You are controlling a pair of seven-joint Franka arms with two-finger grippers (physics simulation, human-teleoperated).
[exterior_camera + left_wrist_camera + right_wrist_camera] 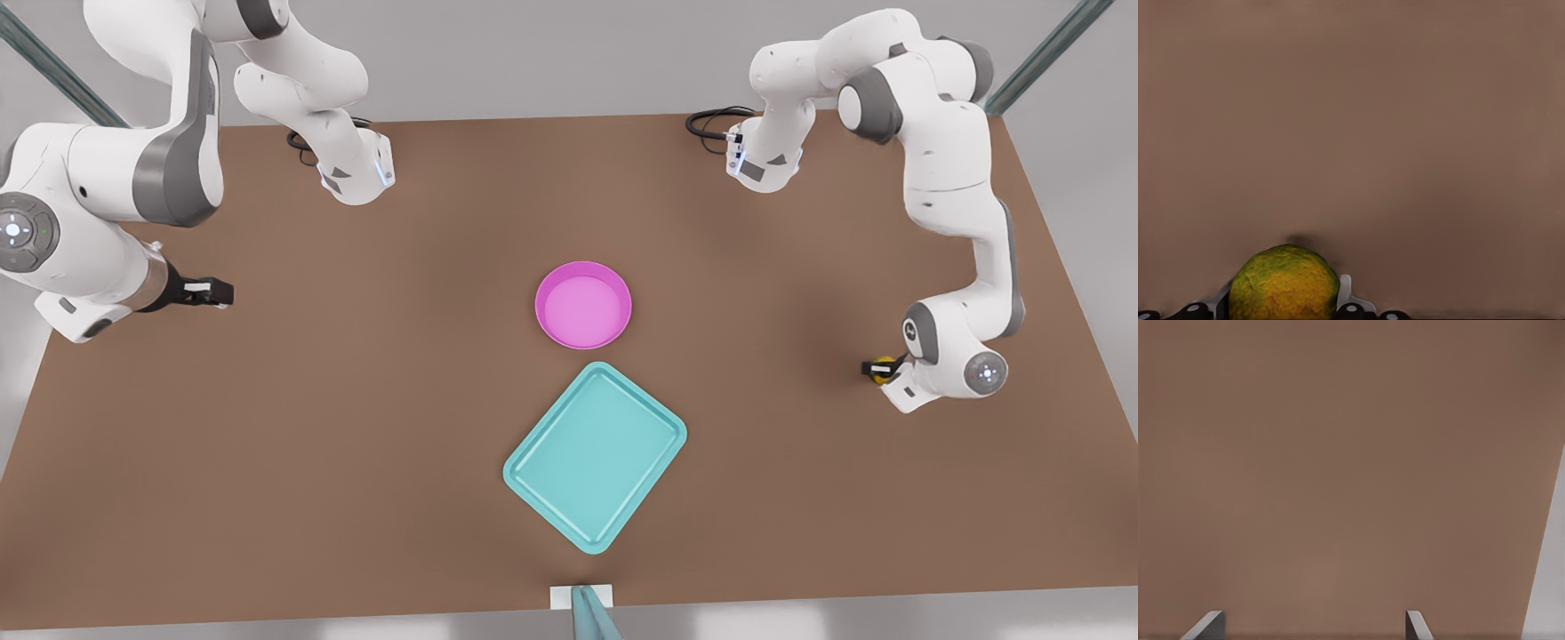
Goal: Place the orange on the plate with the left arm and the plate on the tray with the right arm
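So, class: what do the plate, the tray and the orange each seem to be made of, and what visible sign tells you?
The plate: probably plastic, with uniform pink colour and a smooth, softly shiny surface. The tray: likely plastic too, an even teal with rounded moulded corners and a low rim; painted metal cannot be ruled out. The orange, between the left gripper's fingers: fruit rind, bumpy, matte, yellow-orange mottled with green.

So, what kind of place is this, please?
Most likely a simulated tabletop test cell, not a home. A bare brown table carries two Franka arms; the left gripper holds the orange, and the plate and tray lie mid-table.
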